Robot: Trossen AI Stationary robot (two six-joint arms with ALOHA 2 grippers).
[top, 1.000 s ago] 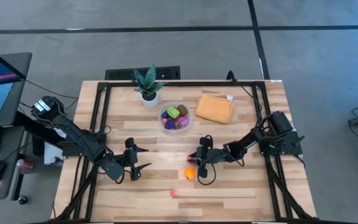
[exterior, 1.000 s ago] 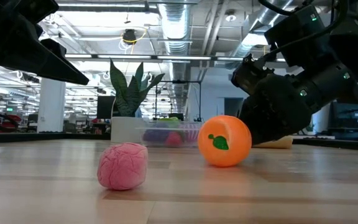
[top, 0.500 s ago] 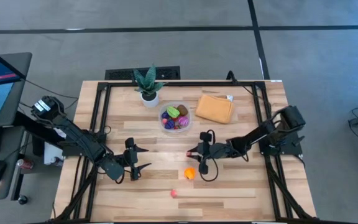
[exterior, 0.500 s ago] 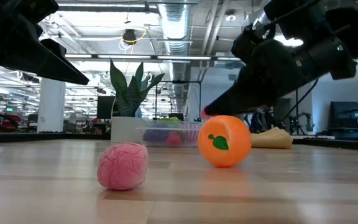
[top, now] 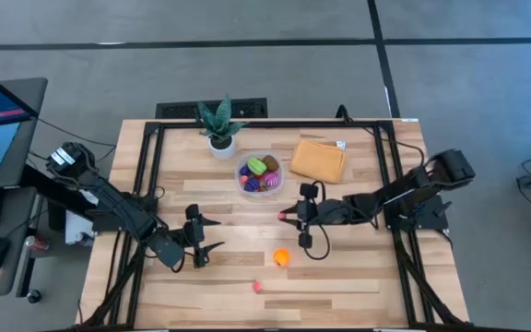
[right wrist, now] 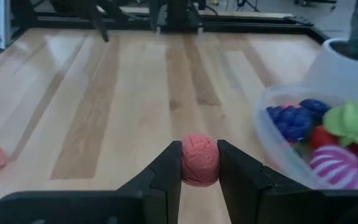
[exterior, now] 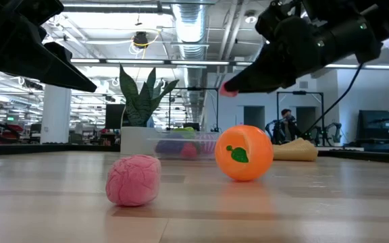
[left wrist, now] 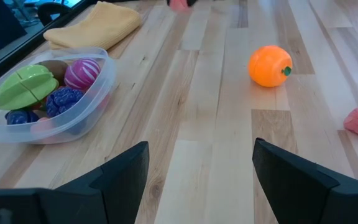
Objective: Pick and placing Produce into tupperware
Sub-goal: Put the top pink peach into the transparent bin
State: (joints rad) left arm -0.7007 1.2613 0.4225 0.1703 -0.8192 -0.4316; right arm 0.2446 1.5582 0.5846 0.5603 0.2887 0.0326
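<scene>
The right hand [top: 284, 216], clamped on a small pinkish-red toy fruit [right wrist: 199, 159], has lifted and moved toward the round clear plastic tub [top: 244, 184]; release comes next, while the left hand [top: 212, 235] waits with fingers apart over the tabletop [top: 358, 277]

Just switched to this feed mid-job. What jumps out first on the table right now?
The right hand, shut on a small pink-red toy piece, hangs above the table's middle beside the clear tupperware, which already holds several colourful pieces. An orange toy fruit and a pink lumpy piece lie loose on the wood nearer the front edge. The left hand waits open at front left, holding nothing.
</scene>
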